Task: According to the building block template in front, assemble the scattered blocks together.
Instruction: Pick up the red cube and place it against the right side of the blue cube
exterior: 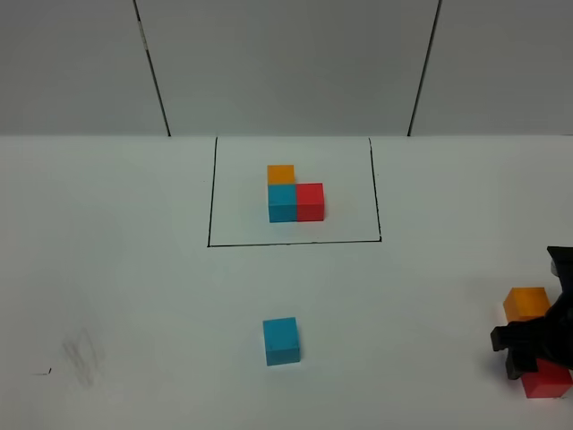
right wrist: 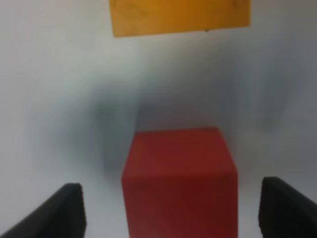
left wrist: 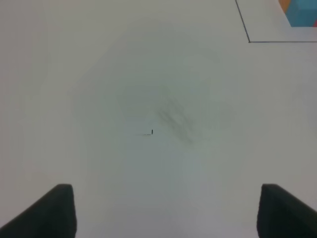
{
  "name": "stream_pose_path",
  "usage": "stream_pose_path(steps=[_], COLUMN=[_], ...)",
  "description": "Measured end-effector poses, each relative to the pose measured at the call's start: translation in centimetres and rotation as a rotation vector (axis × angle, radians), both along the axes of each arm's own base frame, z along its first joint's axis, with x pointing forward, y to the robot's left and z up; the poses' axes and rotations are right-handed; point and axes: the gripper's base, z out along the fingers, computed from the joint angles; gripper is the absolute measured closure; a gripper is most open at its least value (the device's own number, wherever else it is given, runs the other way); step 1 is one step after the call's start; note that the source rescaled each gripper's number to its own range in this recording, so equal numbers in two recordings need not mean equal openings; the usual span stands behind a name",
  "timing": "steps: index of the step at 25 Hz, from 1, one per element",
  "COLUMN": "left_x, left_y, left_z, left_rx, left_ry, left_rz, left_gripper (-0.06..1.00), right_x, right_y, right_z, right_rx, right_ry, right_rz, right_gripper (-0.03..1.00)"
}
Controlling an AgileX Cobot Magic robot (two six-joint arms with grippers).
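While the left gripper [left wrist: 166,210] hangs spread wide over the counter [exterior: 134,287], the right gripper [right wrist: 171,206] straddles the red cube [right wrist: 179,173], jaws apart, orange cube [right wrist: 178,17] nearby, cyan cube [exterior: 281,340] alone before the black-framed template [exterior: 294,197].

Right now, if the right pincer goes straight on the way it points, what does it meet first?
The right pincer would probably meet the red cube first; the orange cube lies beyond it.

Template trio [exterior: 295,199] sits framed behind; blue cube [exterior: 281,341] central; orange cube [exterior: 525,303], red cube [exterior: 546,382] right.
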Motion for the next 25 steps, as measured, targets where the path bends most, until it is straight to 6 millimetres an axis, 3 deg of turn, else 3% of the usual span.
stream_pose_path(steps=[3, 5, 7, 9, 15, 18, 21, 25], left_x=[0.0, 0.0, 0.0, 0.0, 0.0, 0.0, 0.0, 0.0], left_y=[0.0, 0.0, 0.0, 0.0, 0.0, 0.0, 0.0, 0.0], left_z=[0.0, 0.0, 0.0, 0.0, 0.0, 0.0, 0.0, 0.0], left_rx=[0.0, 0.0, 0.0, 0.0, 0.0, 0.0, 0.0, 0.0], left_ry=[0.0, 0.0, 0.0, 0.0, 0.0, 0.0, 0.0, 0.0], left_rz=[0.0, 0.0, 0.0, 0.0, 0.0, 0.0, 0.0, 0.0], left_gripper=[0.15, 0.15, 0.15, 0.15, 0.15, 0.15, 0.15, 0.15], right_x=[0.1, 0.1, 0.1, 0.1, -0.6, -1.5, -2.3, -3.1], right_y=[0.0, 0.0, 0.0, 0.0, 0.0, -0.1, 0.5, 3.0], right_z=[-0.8, -1.1, -1.2, -1.3, -0.8, 1.5, 5.7, 11.6], right_rx=[-0.002, -0.003, -0.003, -0.004, -0.011, -0.014, -0.018, -0.043], right_ry=[0.022, 0.033, 0.036, 0.037, 0.091, 0.129, 0.095, -0.049], right_rz=[0.001, 0.001, 0.001, 0.003, 0.041, 0.108, 0.203, 0.487], right_gripper=[0.44, 0.52, 0.71, 0.97, 0.96, 0.96, 0.96, 0.96])
